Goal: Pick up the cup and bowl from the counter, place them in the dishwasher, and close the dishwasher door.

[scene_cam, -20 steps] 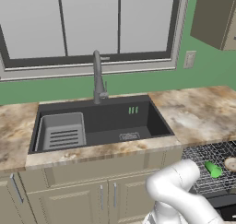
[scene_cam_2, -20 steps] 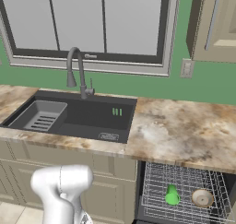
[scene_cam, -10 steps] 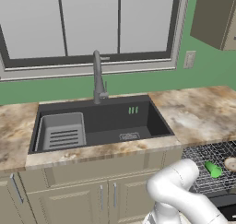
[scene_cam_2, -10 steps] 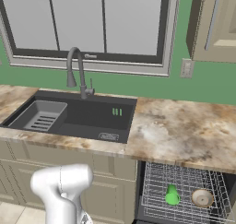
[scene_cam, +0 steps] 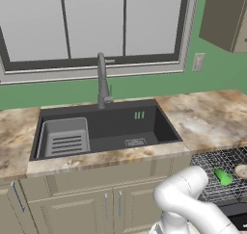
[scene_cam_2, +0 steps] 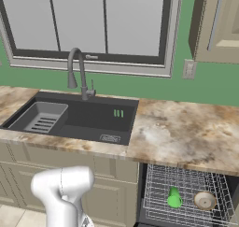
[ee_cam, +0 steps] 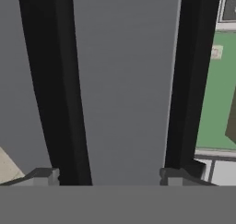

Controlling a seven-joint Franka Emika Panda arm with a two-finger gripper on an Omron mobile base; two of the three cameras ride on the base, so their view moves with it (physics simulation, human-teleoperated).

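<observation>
In the wire rack of the dishwasher, below the right end of the worktop, you found both task items already loaded. The green cup lay in the middle of the rack, tipped rather than upright, and the tan bowl sat just beside it on its right, open side up. In the left base view the same cup and the bowl appeared at the right edge, inside the rack.

The rack was drawn out from under the worktop. The dark sink was cut into the worktop to the left, with a grey drainer insert in its left part and a grey faucet behind it. Beige cabinets stood beneath the sink. A window and a green wall with an outlet plate lay behind.

The white arm rose at the lower left of the right base view and bent down out of the picture.

In the hand view, the gripper faced a flat grey panel bordered by black strips, probably the dishwasher door, though you could not confirm this at such close range. The jaws were spread apart with nothing seen between the two fingertips.
</observation>
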